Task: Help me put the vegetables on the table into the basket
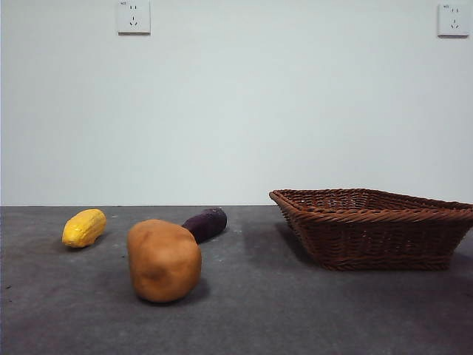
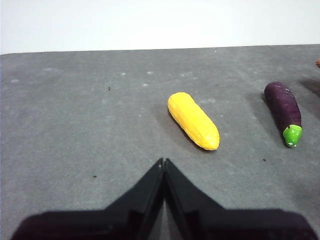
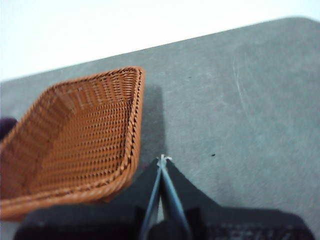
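The orange-brown potato-like lump [image 1: 163, 259] lies on the dark grey table [image 1: 244, 318] at the front left. The small yellow ridged oblong [image 1: 84, 227] lies further left; the dark purple elongated one [image 1: 205, 223] lies behind the lump. The brown wicker basket [image 1: 373, 225] stands at the right and holds nothing that shows. Neither gripper shows in the front view. My left gripper [image 2: 163, 161] is shut and empty, short of the yellow oblong [image 2: 193, 120], with the purple one [image 2: 283, 112] off to the side. My right gripper [image 3: 162, 159] is shut and empty beside the basket's rim [image 3: 132, 130].
A plain white wall with two power sockets [image 1: 134, 16] stands behind the table. The table's back edge [image 1: 148, 205] runs well behind the vegetables.
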